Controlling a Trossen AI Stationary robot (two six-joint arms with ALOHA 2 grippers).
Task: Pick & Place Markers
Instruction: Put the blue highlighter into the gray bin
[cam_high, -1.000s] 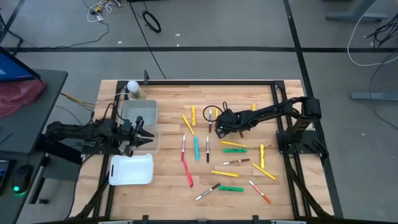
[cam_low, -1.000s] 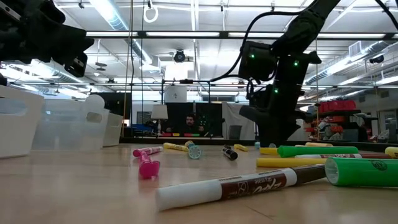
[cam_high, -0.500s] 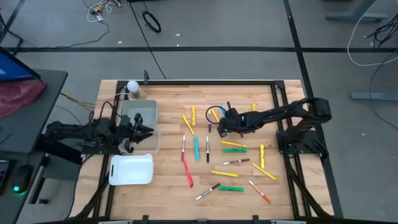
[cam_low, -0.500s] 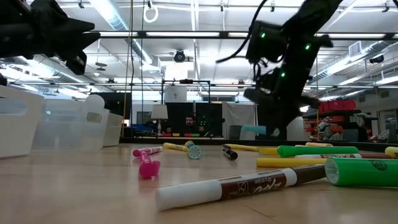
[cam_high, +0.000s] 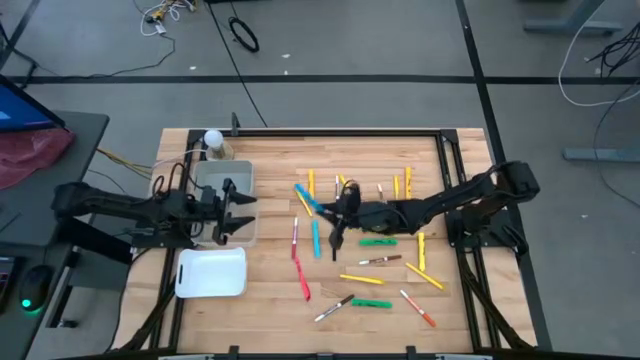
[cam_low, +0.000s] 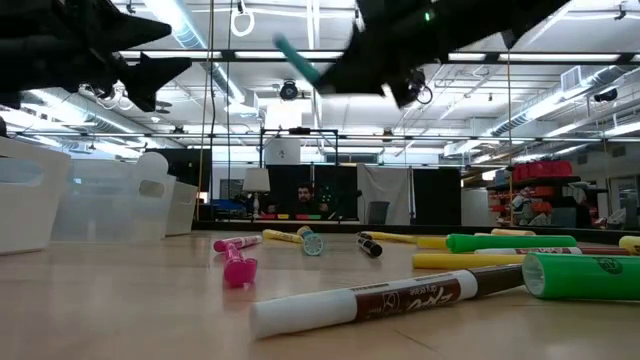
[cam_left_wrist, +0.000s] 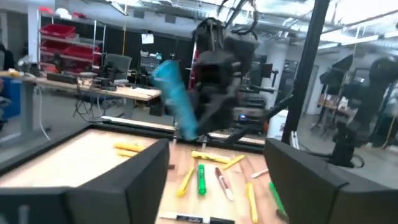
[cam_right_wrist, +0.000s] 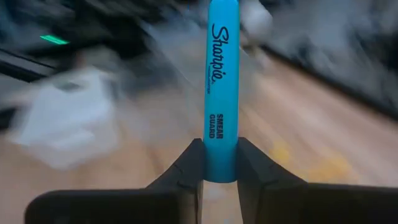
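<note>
right gripper: fingers closed on a light blue marker, gripping its lower end, the rest sticking out ahead; printed text shows on the barrel
right gripper place: stretched over mid-table, above the loose markers, off the surface
light blue marker place: in the high view just left of the right gripper, tilted, in the air; low view shows it high above the table, slanted
left gripper: fingers spread wide, nothing between them; left wrist view shows both dark fingers well apart
left gripper place: over the clear bin on the table's left side, pointing right toward the other arm
white tray: near side of the clear bin, left part of the table
other markers: scattered across mid and right table, lying flat
yellow markers: several, far and near right, one near-centre
green markers: one just near the right arm, one nearer the front edge
second light blue marker: flat on the wood, centre
red marker: near-centre, beside it
white/brown markers: right of centre; another lies closest in the low view
pink marker: low view, flat, with another pink marker, seen end-on, just in front
person: far background of the low view, seated, cannot tell more
</note>
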